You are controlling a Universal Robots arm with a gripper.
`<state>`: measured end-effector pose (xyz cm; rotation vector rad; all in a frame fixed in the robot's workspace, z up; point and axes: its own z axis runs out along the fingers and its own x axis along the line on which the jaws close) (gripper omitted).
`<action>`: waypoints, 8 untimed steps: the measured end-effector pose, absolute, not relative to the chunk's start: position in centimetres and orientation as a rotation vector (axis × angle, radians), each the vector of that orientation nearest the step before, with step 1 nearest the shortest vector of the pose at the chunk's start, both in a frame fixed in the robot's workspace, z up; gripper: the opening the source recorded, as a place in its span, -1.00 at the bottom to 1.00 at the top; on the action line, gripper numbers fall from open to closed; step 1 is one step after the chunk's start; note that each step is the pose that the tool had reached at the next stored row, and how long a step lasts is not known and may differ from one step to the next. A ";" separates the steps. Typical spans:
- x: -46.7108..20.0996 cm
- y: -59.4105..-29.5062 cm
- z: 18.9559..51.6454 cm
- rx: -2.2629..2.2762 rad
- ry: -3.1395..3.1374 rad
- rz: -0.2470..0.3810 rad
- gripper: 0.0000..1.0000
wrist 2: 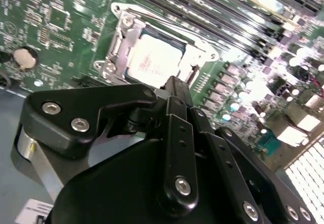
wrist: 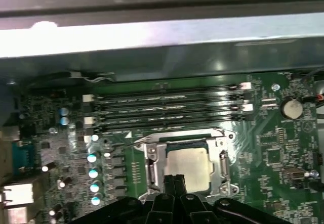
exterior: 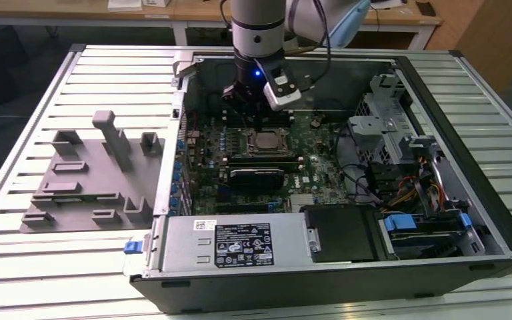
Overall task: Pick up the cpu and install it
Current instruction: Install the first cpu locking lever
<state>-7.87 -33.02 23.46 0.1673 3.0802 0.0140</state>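
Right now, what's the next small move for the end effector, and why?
Probably a short straight lift. The cpu already lies flat in the socket, and the end effector hangs shut at its edge, gripping nothing.

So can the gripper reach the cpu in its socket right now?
Probably yes: the gripper hangs just above the cpu with nothing between, though the socket frame hems its edges.
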 end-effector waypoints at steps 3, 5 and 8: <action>-8.4 -33.0 23.5 0.167 3.080 0.015 -0.79; -8.8 -33.0 23.5 0.167 3.080 0.015 -0.79; -9.4 -33.0 23.5 0.167 3.080 0.015 -0.79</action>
